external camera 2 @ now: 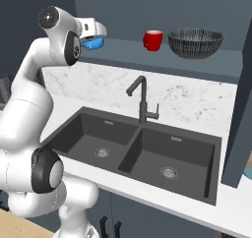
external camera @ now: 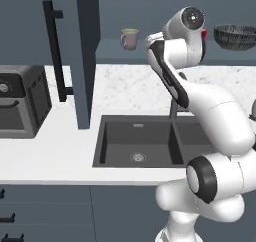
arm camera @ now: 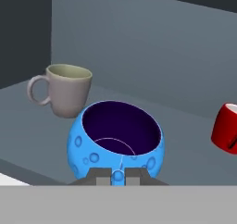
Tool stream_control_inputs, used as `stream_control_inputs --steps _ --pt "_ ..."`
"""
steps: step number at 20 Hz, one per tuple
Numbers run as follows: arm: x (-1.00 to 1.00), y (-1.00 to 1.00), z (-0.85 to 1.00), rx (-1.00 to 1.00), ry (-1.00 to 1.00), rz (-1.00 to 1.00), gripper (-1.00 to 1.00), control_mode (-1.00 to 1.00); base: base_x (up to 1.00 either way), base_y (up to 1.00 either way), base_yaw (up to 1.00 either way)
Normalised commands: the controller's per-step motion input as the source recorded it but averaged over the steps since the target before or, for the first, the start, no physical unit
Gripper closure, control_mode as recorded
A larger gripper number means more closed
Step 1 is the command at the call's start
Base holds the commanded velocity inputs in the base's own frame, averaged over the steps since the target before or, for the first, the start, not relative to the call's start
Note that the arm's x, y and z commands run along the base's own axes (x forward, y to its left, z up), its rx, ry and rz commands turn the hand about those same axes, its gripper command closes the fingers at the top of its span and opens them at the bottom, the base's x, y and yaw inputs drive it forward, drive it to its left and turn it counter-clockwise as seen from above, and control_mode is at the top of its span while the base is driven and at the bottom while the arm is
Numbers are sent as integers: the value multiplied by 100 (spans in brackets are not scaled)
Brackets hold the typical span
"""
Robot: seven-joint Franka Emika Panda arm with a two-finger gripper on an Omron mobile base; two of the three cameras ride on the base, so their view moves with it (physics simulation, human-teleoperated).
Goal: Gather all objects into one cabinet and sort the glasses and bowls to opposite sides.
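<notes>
My gripper (arm camera: 118,176) is shut on the handle of the blue mug (arm camera: 115,142), which tilts with its dark inside showing, at the front edge of the cabinet's shelf (arm camera: 185,126). From the right base view the gripper (external camera 2: 96,37) holds the blue mug (external camera 2: 93,44) at the shelf's left part. The beige mug (arm camera: 67,91) stands upright behind the blue one to its left, handle turned left; the mug (external camera: 130,38) also stands on the shelf in the left base view. To the right stand the red cup (external camera 2: 153,40) and the wide dark mesh bowl (external camera 2: 195,43).
The cabinet door (external camera: 87,56) hangs open over the counter, its black bar handle (external camera: 55,51) facing left. Below the shelf lie a double sink (external camera 2: 142,153) and a tall dark faucet (external camera 2: 141,99). A toaster oven (external camera: 20,101) stands at the counter's left.
</notes>
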Motion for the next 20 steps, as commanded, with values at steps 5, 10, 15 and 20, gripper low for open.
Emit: stream_control_inputs --steps 5,10,15,20 --pt "63 -57 0 7 0 0 100 -100 0 0 0" --pt "34 -22 -7 1 0 0 100 -100 0 0 0" --pt "8 -3 -14 0 0 0 100 -100 0 0 0" --pt "13 0 0 0 0 0 100 -100 0 0 0"
